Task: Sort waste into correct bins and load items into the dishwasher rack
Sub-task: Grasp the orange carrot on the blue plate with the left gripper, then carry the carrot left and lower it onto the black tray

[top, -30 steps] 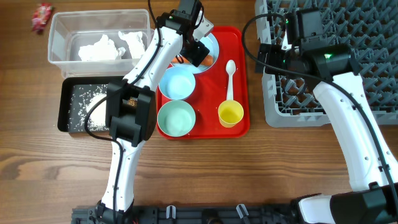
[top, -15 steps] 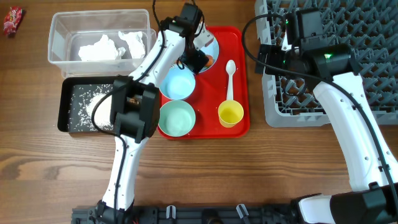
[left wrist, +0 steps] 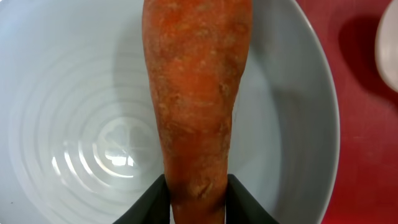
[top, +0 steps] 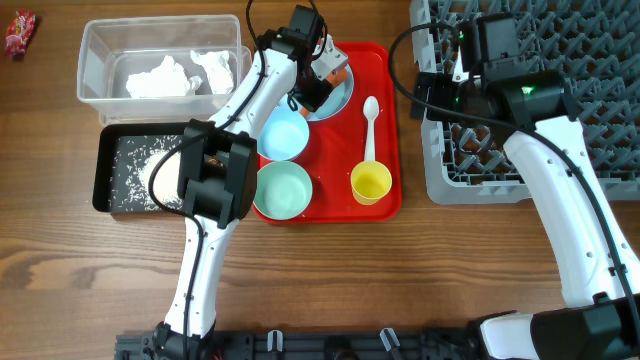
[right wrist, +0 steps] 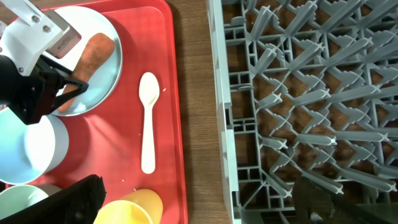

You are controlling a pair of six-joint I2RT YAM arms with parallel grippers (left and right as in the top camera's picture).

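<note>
Far out to the left of the left hand (left wrist: 198, 205), the red wrapper (top: 20, 30) lies crinkled on the bare table (top: 60, 260), so that one is not binned yet. Closer in on that side, the clear tub (top: 90, 35) with its rounded corners already holds crumpled white tissue (top: 170, 75). The shallow black tray (top: 100, 170) in front of it is speckled with rice grains (top: 140, 165).

Now the left hand itself: narrow, its fingers pinched on the thin end of the carrot (left wrist: 196, 93), rough-skinned, matte orange and tapering. The carrot sits right over the glossy, ring-patterned pale blue plate (left wrist: 74, 93). I judge it is bound for a bin.

Just below that hand on the flat red tray (top: 385, 60) wait the pale blue bowl (top: 285, 133) and the mint-green bowl (top: 283, 190), both smooth and round. To its right are the slim white spoon (top: 369, 125) and the little yellow cup (top: 370, 183). None of them is loaded.

The right hand (right wrist: 205, 200) hovers wide and empty, the spoon to its left. Under and to its right is the grey rack (right wrist: 298, 93), all lattice and pegs, with no dish in the part that shows. So sorting looks partly done and loading not begun.
</note>
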